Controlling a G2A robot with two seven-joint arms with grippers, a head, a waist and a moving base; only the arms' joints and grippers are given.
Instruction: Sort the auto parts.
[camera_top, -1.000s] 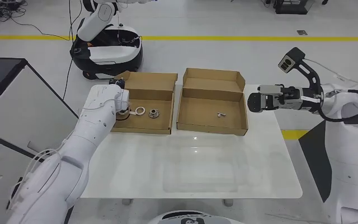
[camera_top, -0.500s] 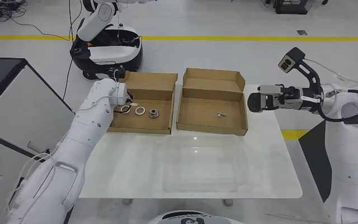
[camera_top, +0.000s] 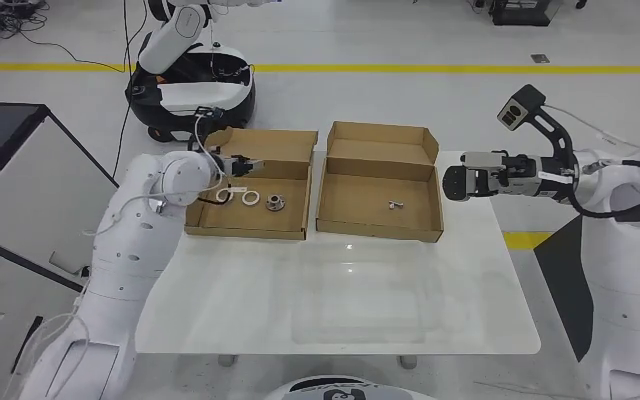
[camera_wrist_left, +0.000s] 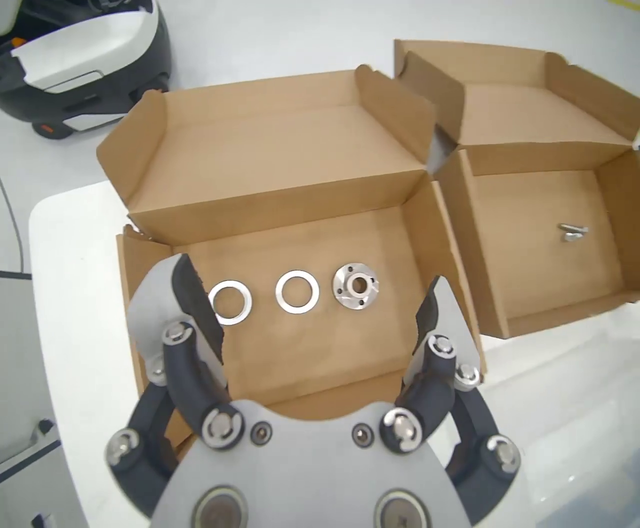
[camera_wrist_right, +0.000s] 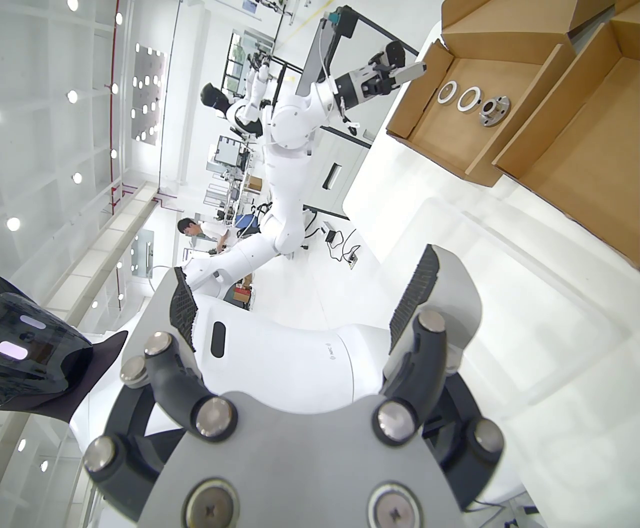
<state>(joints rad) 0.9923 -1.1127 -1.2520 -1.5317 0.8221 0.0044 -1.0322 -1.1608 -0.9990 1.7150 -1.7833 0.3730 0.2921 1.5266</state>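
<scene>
**Rising wide open over the left box**

Above the rim of the left box (camera_wrist_left: 280, 200): left gripper (camera_wrist_left: 314, 292), fingers apart, empty. Well beyond that box: right gripper (camera_top: 452, 183), likewise apart. On the box floor: flanged hub (camera_wrist_left: 354, 287), beside it two washers (camera_wrist_left: 297, 292). Probably best: keep rising, withdraw from the box, avoid the walls. From the left wrist, hub's bore plain; from the top, both arms' placing.

The left arm (camera_top: 135, 235) bends sharply at the elbow, its wrist turned inward and the left gripper (camera_top: 250, 163) (camera_wrist_left: 311, 277) spread wide. The right arm (camera_top: 565, 178) stretches level, well apart from it, and the right gripper (camera_top: 450, 183) (camera_wrist_right: 306, 267) is equally agape.
</scene>
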